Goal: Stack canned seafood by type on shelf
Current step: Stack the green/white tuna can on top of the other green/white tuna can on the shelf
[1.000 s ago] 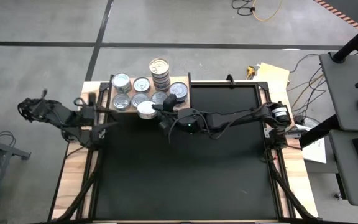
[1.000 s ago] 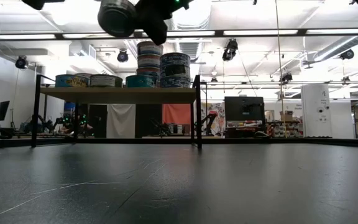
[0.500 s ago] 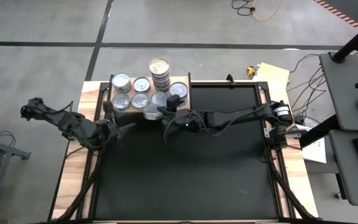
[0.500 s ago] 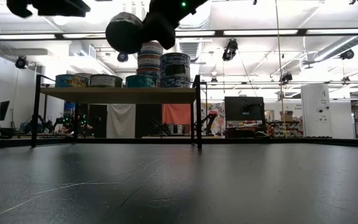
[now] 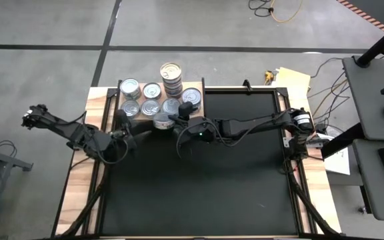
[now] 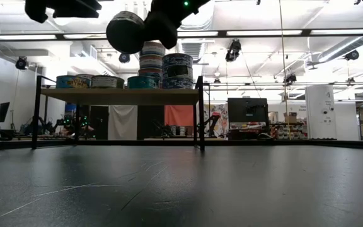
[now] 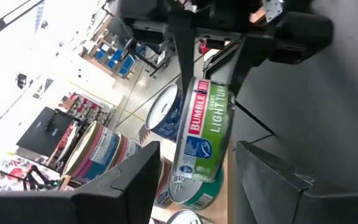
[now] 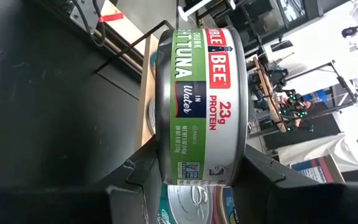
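The right pincer (image 8: 194, 177) pinches a round green-labelled metal tin (image 8: 201, 102) reading "TUNA in Water, 23g PROTEIN"; the left pincer (image 7: 194, 180) stands spread.

In your right wrist view, the tuna can (image 8: 201, 102) carries a green label with white lettering, a red brand band and a dark blue patch, between silver rims. The shelf (image 5: 199, 105) is light brown wood, its cans (image 5: 141, 99) silver-topped, one gold-topped (image 5: 171, 70). The table (image 5: 199, 180) is black.
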Motion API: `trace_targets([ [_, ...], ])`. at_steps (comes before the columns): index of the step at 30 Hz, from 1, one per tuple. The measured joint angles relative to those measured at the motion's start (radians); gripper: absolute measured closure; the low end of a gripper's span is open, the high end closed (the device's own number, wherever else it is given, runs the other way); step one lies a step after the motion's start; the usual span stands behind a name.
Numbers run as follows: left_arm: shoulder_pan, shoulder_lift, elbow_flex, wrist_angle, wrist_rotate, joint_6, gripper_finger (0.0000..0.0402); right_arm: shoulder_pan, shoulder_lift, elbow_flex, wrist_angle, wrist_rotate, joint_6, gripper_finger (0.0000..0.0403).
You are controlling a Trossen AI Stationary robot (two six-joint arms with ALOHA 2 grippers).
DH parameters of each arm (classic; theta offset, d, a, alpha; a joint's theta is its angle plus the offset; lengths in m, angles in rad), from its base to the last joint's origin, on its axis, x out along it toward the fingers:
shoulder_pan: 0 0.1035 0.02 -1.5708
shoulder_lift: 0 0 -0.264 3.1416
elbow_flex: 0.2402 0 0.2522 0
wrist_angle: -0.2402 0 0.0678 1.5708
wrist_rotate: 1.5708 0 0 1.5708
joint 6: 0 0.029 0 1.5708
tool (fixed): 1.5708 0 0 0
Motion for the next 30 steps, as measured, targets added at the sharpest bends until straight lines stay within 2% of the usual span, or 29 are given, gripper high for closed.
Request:
trace_targets([
  [6,0.035,0.031,0.000,0.030,0.007,0.013,0.0205,0.000,0.000,0.000,0.003,0.000,0.000,0.0268],
  [9,0.059,0.056,0.000,0.039,0.059,0.014,0.0205,0.000,0.000,0.000,0.003,0.000,0.000,0.0268],
  [20,0.125,0.092,0.000,0.101,0.060,0.059,0.0205,0.000,0.000,0.000,0.001,0.005,-0.007,0.0268],
  [24,0.144,0.106,0.000,0.115,0.145,0.074,0.0205,0.000,0.000,0.000,-0.002,0.000,-0.008,0.0268],
  [30,0.164,0.119,0.000,0.122,0.151,0.075,0.0205,0.000,0.000,0.000,-0.002,-0.001,-0.009,0.0268],
])
